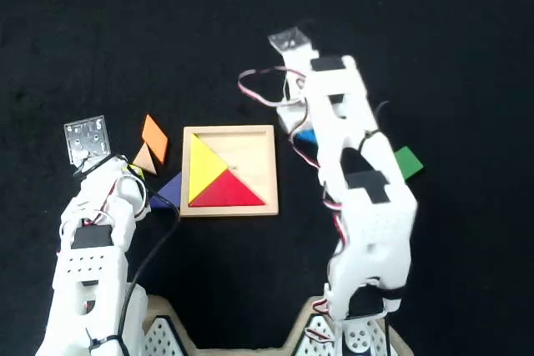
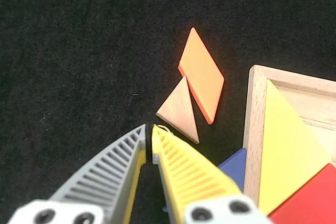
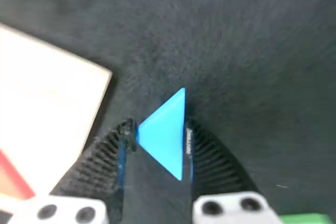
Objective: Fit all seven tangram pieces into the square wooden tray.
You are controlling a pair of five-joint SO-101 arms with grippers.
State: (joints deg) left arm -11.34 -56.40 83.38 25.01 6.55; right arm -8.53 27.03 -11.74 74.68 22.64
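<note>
The square wooden tray lies mid-table and holds a yellow triangle and a red triangle. Just right of the tray, my right gripper is shut on a light blue triangle, whose blue edge peeks out under the arm. Left of the tray lie an orange parallelogram, a bare wood triangle and a dark blue piece. My left gripper is shut and empty, its tips beside the wood triangle. A green piece lies right of the right arm.
The black cloth covers the whole table, with open room at the back and far left. The right arm stretches over the space right of the tray. Tray rim sits close to the left gripper's yellow finger.
</note>
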